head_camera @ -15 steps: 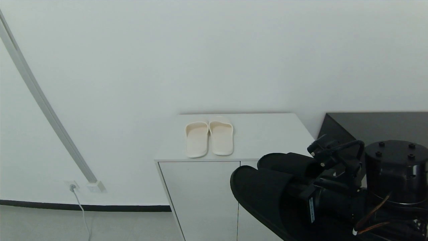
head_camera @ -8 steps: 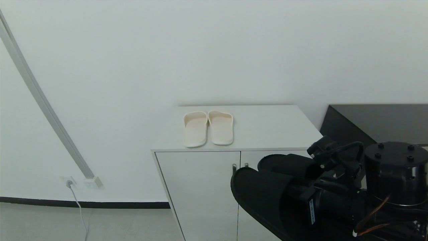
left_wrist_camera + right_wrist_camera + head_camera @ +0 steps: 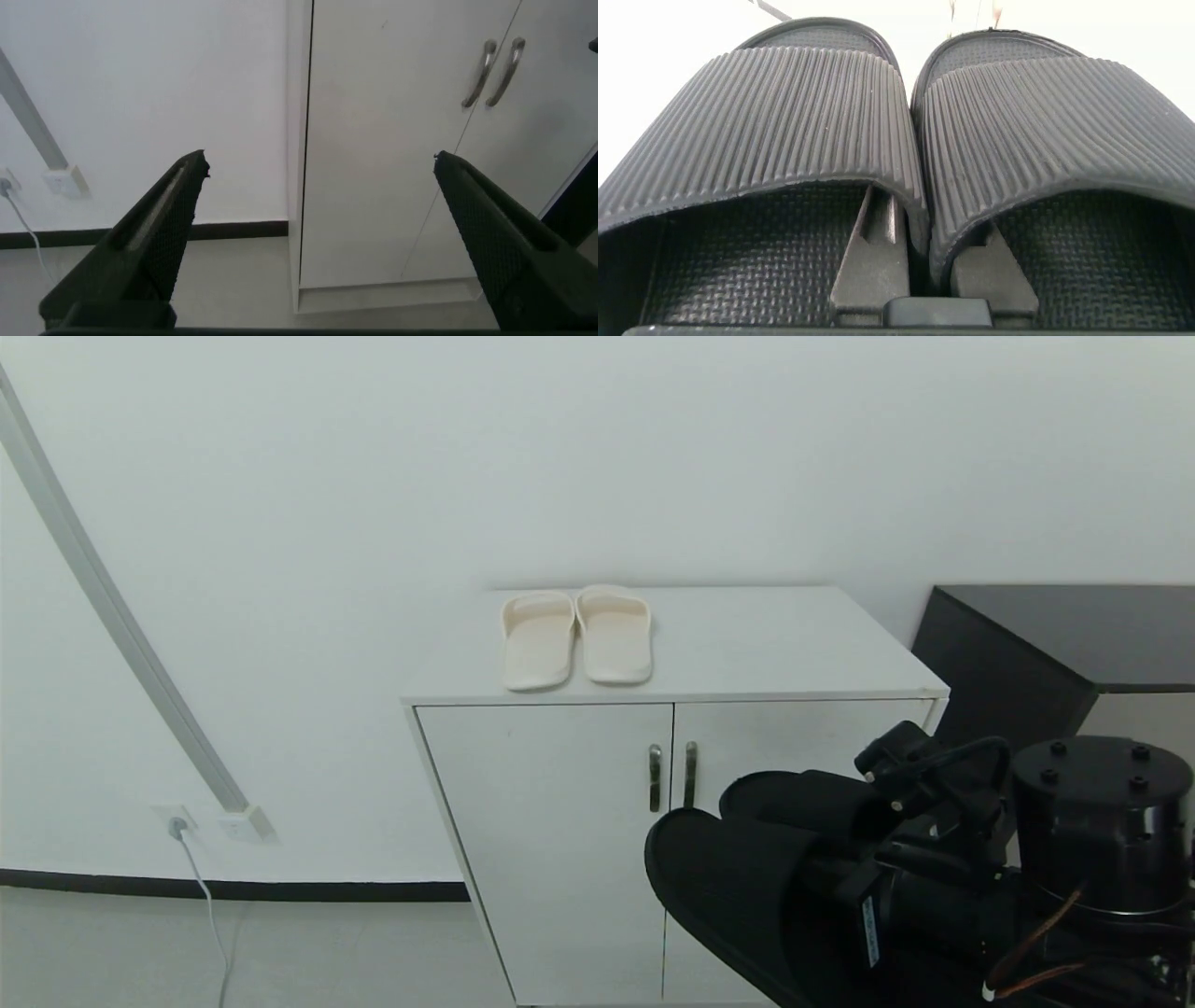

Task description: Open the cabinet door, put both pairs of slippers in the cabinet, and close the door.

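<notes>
1. The right gripper (image 3: 929,266) clamps the black slippers (image 3: 747,868), with one finger inside each slipper and their inner walls pinched together. The pair hangs at 4 o'clock from the door handles (image 3: 655,777).
2. The left gripper (image 3: 318,163) is spread wide, holds nothing and faces the cabinet (image 3: 541,821).
3. Both cabinet doors are closed.
4. The cream slippers (image 3: 576,637) lie side by side on the cabinet top, at 11 o'clock from the handles.
</notes>
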Controlling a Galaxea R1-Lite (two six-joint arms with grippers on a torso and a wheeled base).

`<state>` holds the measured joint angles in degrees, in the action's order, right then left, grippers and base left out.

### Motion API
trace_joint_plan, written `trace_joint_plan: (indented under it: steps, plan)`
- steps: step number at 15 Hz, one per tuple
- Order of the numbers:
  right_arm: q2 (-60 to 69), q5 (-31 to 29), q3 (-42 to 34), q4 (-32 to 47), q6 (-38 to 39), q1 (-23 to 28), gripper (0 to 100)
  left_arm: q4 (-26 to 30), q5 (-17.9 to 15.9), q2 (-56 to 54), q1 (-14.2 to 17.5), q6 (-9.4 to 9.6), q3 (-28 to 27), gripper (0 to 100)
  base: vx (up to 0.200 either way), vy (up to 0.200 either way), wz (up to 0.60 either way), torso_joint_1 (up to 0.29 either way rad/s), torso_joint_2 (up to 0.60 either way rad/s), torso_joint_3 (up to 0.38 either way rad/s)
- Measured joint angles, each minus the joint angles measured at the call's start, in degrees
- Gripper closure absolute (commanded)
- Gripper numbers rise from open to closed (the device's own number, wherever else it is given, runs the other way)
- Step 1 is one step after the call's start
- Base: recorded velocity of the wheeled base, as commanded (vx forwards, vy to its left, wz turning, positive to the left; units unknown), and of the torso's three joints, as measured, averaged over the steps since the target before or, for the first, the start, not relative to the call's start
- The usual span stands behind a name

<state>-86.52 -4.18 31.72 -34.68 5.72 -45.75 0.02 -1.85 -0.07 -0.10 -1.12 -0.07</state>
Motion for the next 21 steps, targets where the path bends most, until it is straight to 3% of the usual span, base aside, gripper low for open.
trace_joint_plan:
  steps: [12, 21]
  plan:
    - [-0.26, 0.13, -0.69, 0.00, -0.83, -0.16, 100, -0.02, -0.06, 0.00, 0.00, 0.50, -0.02, 0, 0.000, 0.000, 0.00, -0.156, 0.48, 0.329]
    - [-0.61, 0.09, -1.21, 0.09, -1.38, -0.16, 100, 0.09, -0.88, 0.00, 0.00, 1.56, -0.28, 0, 0.000, 0.000, 0.00, -0.048, 0.37, 0.315]
